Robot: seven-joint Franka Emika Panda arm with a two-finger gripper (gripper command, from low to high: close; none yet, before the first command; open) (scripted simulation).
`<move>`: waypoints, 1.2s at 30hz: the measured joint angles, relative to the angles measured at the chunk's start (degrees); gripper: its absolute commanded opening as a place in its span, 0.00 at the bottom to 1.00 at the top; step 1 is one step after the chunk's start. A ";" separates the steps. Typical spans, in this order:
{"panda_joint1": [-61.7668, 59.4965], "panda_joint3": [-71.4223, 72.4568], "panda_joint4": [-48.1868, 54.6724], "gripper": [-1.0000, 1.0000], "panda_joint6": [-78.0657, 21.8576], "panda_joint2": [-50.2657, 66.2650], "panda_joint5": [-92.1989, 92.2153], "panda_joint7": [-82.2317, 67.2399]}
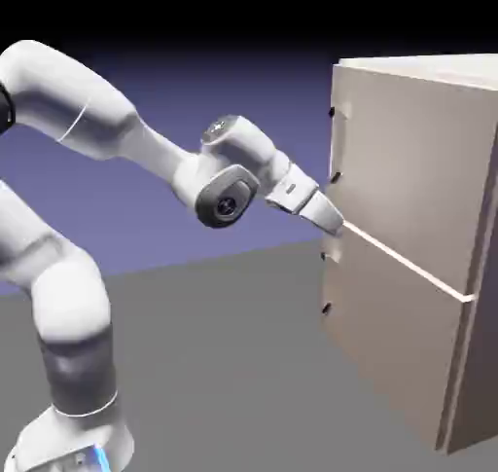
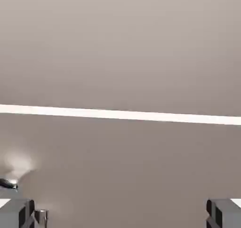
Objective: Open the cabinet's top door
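I see the arm (image 1: 117, 129) stretched out nearly level from the exterior view's left, wrist tipped slightly down, so the claw (image 1: 333, 221) points at the front edge of the cabinet (image 1: 409, 236), right by the pale seam (image 1: 404, 258) between its two panels. The top door (image 1: 413, 159) sits shut above that seam, on the exterior view's right, small dark mounts along its near edge. In the hand view the claw's fingers (image 2: 17, 213) stand wide apart, empty, beige panel filling everything ahead.
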 measured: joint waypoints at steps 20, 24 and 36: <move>-16.41 19.55 7.49 1.00 -2.15 -8.64 49.84 -33.30; -19.69 23.47 8.99 1.00 -2.58 -10.37 59.81 -39.96; -29.54 35.20 13.49 1.00 -3.86 -15.56 89.72 -59.94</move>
